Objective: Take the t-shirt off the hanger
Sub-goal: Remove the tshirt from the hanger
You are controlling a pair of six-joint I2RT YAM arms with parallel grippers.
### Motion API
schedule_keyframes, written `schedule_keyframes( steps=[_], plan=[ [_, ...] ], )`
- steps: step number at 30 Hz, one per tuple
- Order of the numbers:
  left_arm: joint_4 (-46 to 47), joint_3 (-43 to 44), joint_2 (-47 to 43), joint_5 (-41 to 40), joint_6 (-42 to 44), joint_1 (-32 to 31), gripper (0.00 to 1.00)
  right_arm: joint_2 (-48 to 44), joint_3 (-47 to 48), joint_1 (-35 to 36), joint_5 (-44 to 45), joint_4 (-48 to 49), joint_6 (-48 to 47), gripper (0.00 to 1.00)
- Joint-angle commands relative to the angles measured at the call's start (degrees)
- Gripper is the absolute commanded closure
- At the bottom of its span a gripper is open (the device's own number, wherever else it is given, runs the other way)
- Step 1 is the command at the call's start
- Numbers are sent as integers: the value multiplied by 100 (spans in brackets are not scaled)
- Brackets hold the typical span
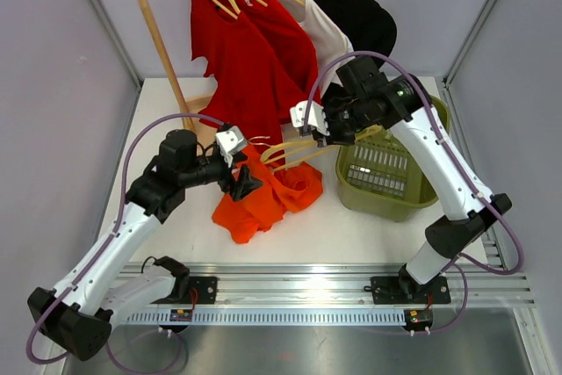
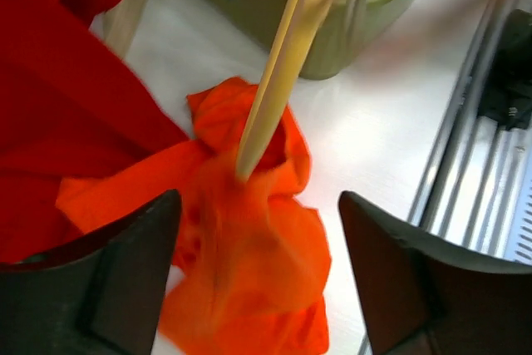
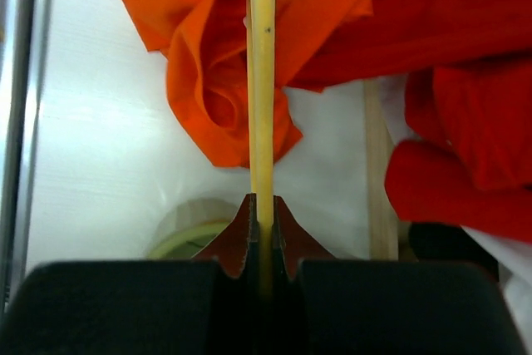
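An orange t-shirt (image 1: 268, 195) lies crumpled on the white table, one end of a pale wooden hanger (image 1: 294, 152) free above it. My right gripper (image 1: 338, 133) is shut on the hanger partway along and holds it above the table; in the right wrist view the hanger (image 3: 262, 81) runs straight out from the jaws (image 3: 262, 222) over the shirt (image 3: 218, 81). My left gripper (image 1: 246, 183) is open just above the shirt's left part. In the left wrist view the shirt (image 2: 249, 255) lies between the spread fingers (image 2: 133, 272) and the hanger (image 2: 278, 72) ends above it.
A wooden rack (image 1: 158, 37) at the back holds red (image 1: 250, 59), white and black shirts on hangers. A green basket (image 1: 386, 173) stands right of the orange shirt, under my right arm. Metal rails (image 1: 307, 287) run along the near edge.
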Motion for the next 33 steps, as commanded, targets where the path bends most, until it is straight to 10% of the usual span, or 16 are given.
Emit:
schedule_keyframes(
  steps=[1,9,21,23,27,33],
  plan=[
    [576,-257,-417,-1035,-511,-18,13,-307,297,-136,835,-1197,-40,100],
    [1191,-1004,-893,-1846,-2136,-18,4,-237,306,-330,583,-1471,285,100],
    [2149,-1172,126,-2952,-3932,-325,26,36,403,-330,-120,-1286,919,100],
    [2308,-1172,223,-3032,-4038,-378,33,45,377,-330,-191,-1243,980,100],
    [2255,-1102,346,-3287,-4082,-413,95,54,359,-330,-165,-1181,1068,100],
    [2054,-1190,-101,-4005,-3994,-404,100,-8,157,-383,-16,-1085,1121,100]
  ],
)
